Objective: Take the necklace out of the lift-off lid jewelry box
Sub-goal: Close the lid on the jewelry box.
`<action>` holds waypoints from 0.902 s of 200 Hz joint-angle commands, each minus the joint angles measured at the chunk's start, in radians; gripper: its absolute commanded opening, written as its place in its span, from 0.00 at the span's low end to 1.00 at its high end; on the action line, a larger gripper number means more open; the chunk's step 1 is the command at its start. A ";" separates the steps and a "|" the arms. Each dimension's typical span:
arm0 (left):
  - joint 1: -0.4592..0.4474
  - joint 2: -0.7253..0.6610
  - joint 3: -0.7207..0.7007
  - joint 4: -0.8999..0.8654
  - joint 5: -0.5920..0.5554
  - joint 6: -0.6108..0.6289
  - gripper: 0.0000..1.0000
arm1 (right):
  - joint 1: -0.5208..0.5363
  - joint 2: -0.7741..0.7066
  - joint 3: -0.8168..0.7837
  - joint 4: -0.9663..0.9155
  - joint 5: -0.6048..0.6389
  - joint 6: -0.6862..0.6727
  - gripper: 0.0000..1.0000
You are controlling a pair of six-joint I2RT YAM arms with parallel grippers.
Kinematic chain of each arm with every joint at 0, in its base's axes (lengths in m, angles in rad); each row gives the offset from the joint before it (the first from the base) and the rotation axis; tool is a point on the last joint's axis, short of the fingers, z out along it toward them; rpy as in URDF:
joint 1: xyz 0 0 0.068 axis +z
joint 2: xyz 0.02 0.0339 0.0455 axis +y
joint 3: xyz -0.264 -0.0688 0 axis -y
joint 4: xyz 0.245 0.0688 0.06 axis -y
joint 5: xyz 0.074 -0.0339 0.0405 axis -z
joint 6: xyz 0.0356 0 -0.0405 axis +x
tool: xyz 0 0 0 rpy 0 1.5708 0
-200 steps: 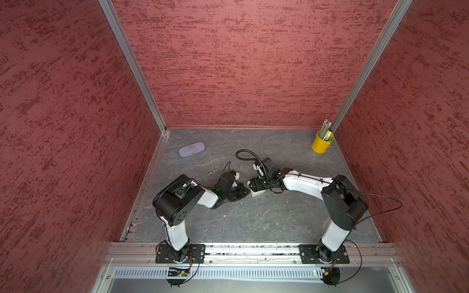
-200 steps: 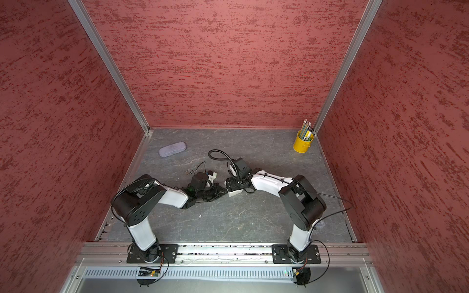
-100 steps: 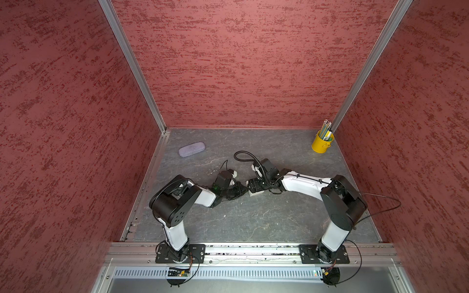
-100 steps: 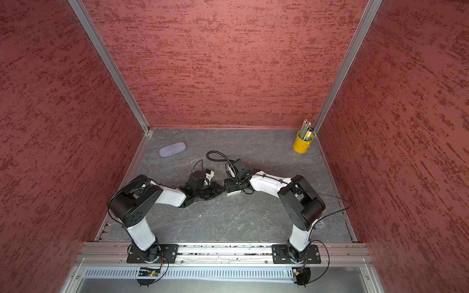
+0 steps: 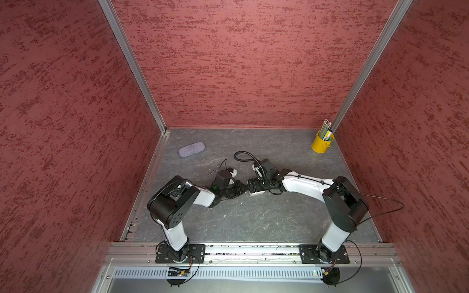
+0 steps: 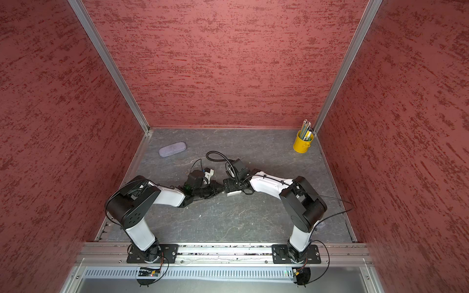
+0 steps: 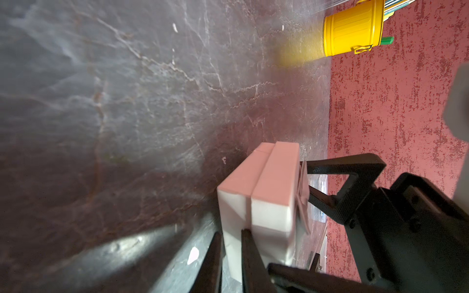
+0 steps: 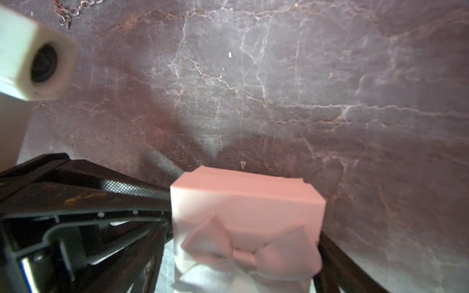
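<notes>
The white jewelry box (image 5: 256,193) (image 6: 233,193) sits at mid-table between the two gripper tips. It is turned on its side, and its ribbon-bowed lid (image 8: 248,203) faces my right wrist. My left gripper (image 7: 231,234) (image 5: 243,190) is shut on the base part (image 7: 234,203) next to the lid (image 7: 271,187). My right gripper (image 8: 243,253) (image 5: 250,188) is open astride the lid, with table showing between one finger and the lid's side. The necklace (image 5: 213,170) (image 6: 189,172) (image 8: 73,10), a thin silvery chain, lies loose on the table behind my left wrist, outside the box.
A lilac glasses case (image 5: 191,149) lies at the back left. A yellow pencil cup (image 5: 321,144) (image 7: 352,33) stands in the back right corner. A black cable loop (image 5: 243,156) arches above my right wrist. Red walls close three sides.
My right gripper's jaws have spread wider around the lid. My left gripper has edged a little up and toward the back left. The necklace has stayed where it was.
</notes>
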 commanded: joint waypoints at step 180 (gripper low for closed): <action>0.006 -0.115 0.008 -0.103 0.009 0.037 0.41 | -0.054 -0.130 -0.014 -0.010 0.040 0.065 0.77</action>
